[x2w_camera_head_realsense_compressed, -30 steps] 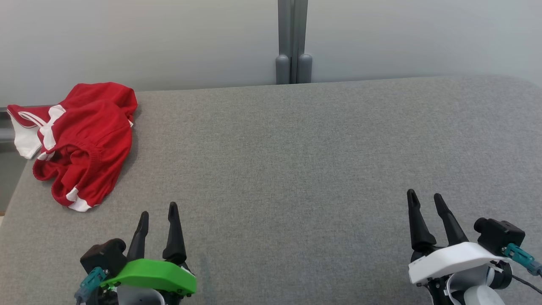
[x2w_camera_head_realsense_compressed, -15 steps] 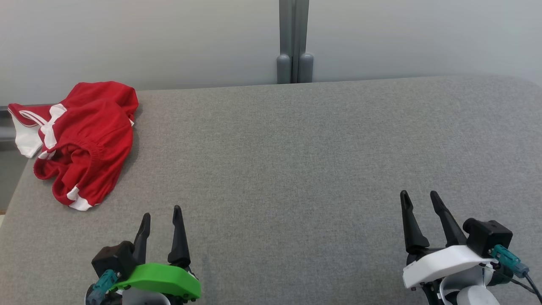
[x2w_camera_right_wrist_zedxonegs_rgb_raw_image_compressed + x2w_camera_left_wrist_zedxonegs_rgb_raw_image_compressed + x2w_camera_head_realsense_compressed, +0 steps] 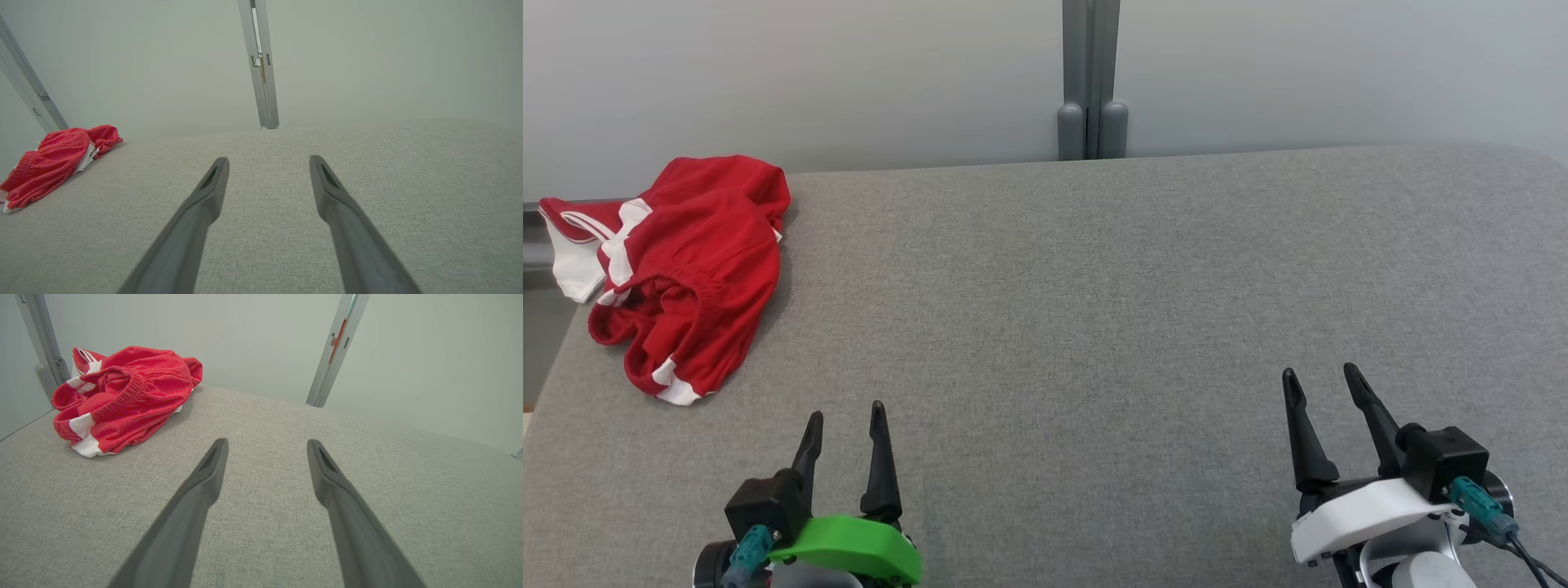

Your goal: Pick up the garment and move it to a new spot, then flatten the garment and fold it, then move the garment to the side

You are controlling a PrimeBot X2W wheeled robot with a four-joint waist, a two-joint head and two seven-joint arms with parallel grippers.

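Observation:
The garment (image 3: 682, 269) is a pair of red shorts with white trim, lying crumpled at the far left corner of the grey table (image 3: 1094, 310); part of it hangs over the left edge. It lies at the upper left in the left wrist view (image 3: 122, 396) and far left in the right wrist view (image 3: 53, 163). My left gripper (image 3: 845, 415) hovers open near the front edge, below and right of the garment, holding nothing (image 3: 266, 443). Near the front right, my right gripper (image 3: 1319, 376) stands open and empty too (image 3: 267, 158).
A pale wall runs behind the table, with a grey vertical post (image 3: 1088, 82) at its middle. The table's left edge (image 3: 556, 367) slants just beside the garment. Bare grey cloth spreads between the two grippers and toward the right.
Both grippers have drifted slightly: the left one to the right and down the view, the right one to the left. The garment lies as before.

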